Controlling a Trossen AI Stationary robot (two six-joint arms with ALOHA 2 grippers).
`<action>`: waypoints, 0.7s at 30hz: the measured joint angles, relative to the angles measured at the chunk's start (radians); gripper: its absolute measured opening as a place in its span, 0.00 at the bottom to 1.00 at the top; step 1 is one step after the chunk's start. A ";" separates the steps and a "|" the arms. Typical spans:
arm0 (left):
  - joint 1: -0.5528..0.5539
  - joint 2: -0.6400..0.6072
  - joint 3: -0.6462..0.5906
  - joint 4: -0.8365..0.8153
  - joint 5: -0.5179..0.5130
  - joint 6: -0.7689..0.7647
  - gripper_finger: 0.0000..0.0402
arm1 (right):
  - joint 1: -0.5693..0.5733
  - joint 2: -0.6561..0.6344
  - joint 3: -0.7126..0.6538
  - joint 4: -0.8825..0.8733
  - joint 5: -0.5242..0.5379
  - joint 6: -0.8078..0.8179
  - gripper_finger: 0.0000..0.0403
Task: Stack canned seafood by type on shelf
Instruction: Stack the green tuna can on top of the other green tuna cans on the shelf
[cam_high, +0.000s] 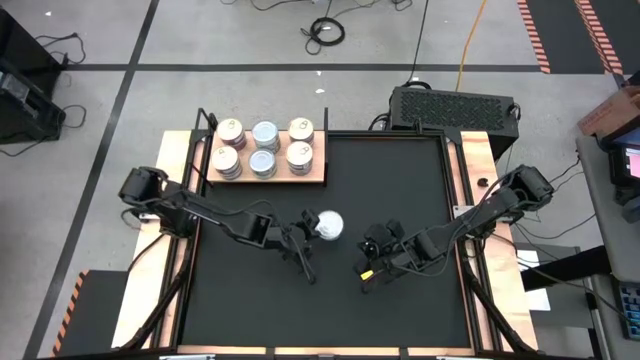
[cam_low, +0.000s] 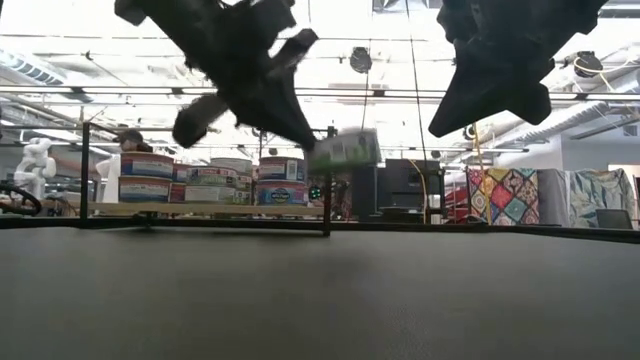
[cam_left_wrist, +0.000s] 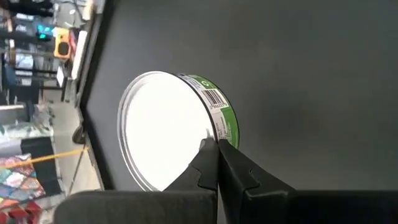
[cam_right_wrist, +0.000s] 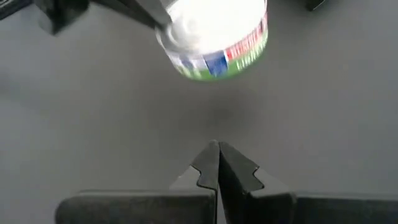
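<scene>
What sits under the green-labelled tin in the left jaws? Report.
Only bare black mat: the tin hangs clear above it, its rim pinched by the left gripper. From above, the tin covers that patch.

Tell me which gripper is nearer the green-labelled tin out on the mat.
Left. The left gripper holds the green-labelled tin by its rim, fingers shut on it, lifted off the mat. The right gripper hangs beside it, apart, fingers shut.
</scene>
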 joint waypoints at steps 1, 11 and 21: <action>0.000 -0.018 0.000 -0.013 0.001 -0.016 0.00 | 0.000 0.000 0.000 0.001 0.000 0.000 0.00; 0.004 -0.229 -0.052 -0.174 -0.042 -0.186 0.00 | 0.000 0.000 0.000 0.006 -0.001 0.000 0.00; 0.047 -0.422 -0.060 -0.455 -0.093 -0.301 0.00 | 0.000 0.000 0.000 0.008 -0.004 -0.001 0.00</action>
